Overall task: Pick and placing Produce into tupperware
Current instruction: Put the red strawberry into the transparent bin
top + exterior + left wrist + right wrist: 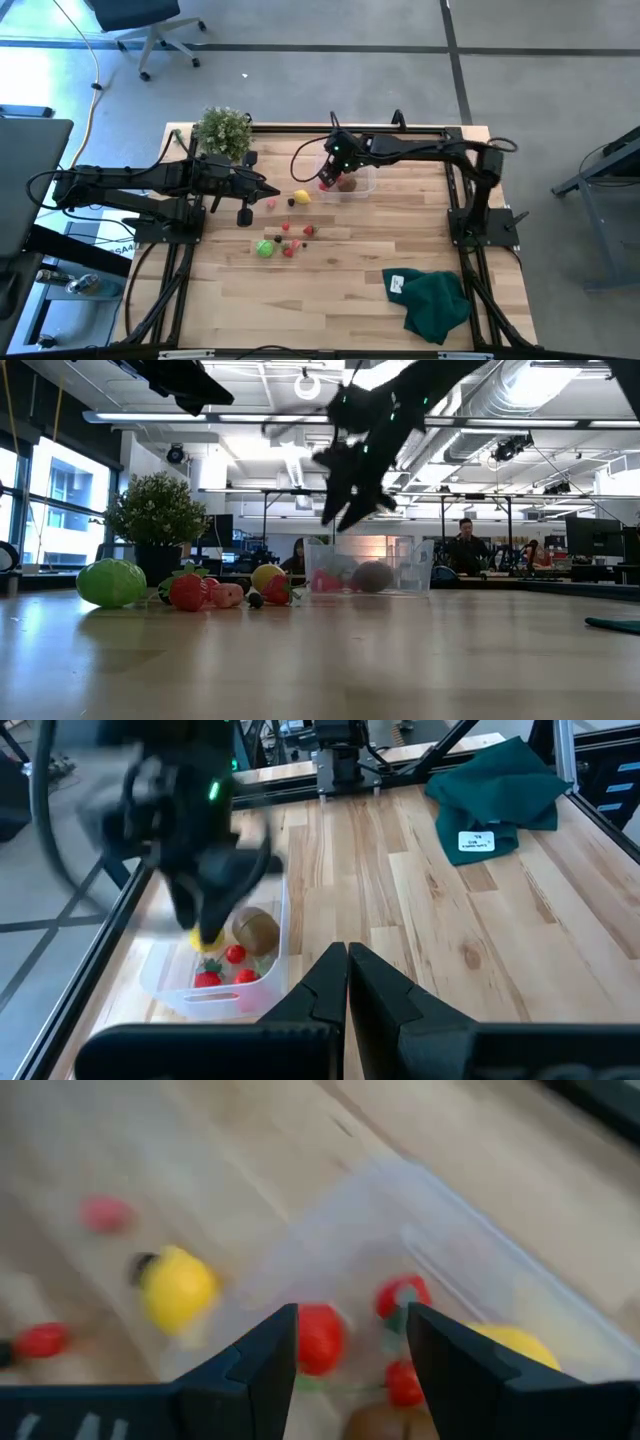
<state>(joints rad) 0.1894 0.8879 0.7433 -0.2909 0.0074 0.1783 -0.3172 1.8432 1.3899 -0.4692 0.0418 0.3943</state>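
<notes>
The right arm reaches across from its base, elbow bent, wrist angled down, and the right gripper (352,1342) hangs with its fingers (262,1355) spread apart. The left arm is stretched out high, the left gripper (347,952) pinched tight together

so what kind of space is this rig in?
Probably an open-plan lab or workshop office: exposed ceiling ducts, rows of strip lights, people at monitors behind the wooden table, an office chair.
</notes>
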